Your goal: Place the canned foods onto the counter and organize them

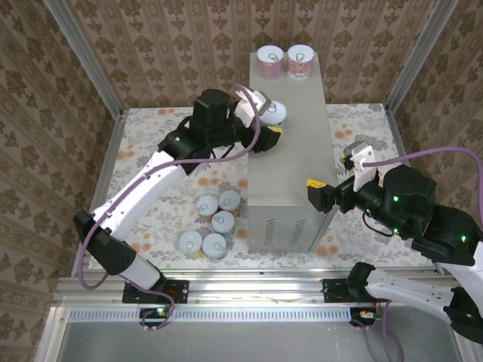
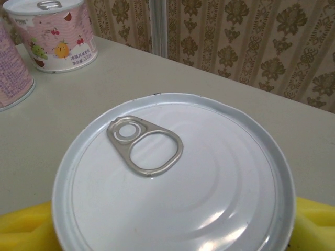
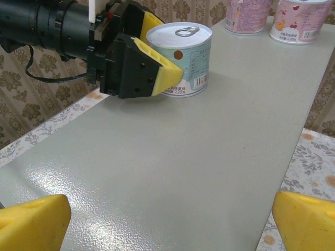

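A teal-labelled can [image 1: 273, 113] [image 3: 183, 63] stands upright on the counter [image 1: 290, 166] near its left edge. My left gripper [image 1: 266, 117] [image 3: 166, 48] is closing on it, one yellow pad against each side. In the left wrist view its pull-tab lid [image 2: 172, 178] sits between the pads. Two pink-labelled cans [image 1: 270, 62] [image 1: 300, 60] stand side by side at the counter's far end. Several more cans [image 1: 219, 222] cluster on the floral floor left of the counter. My right gripper [image 1: 321, 194] [image 3: 167, 219] hangs open over the counter's near right edge, holding nothing.
The grey top [image 3: 183, 157] between the teal can and my right gripper is bare. Vent slots [image 1: 287, 230] mark the counter's near side. Patterned walls and metal posts [image 1: 83, 53] enclose the floral floor [image 1: 151, 136].
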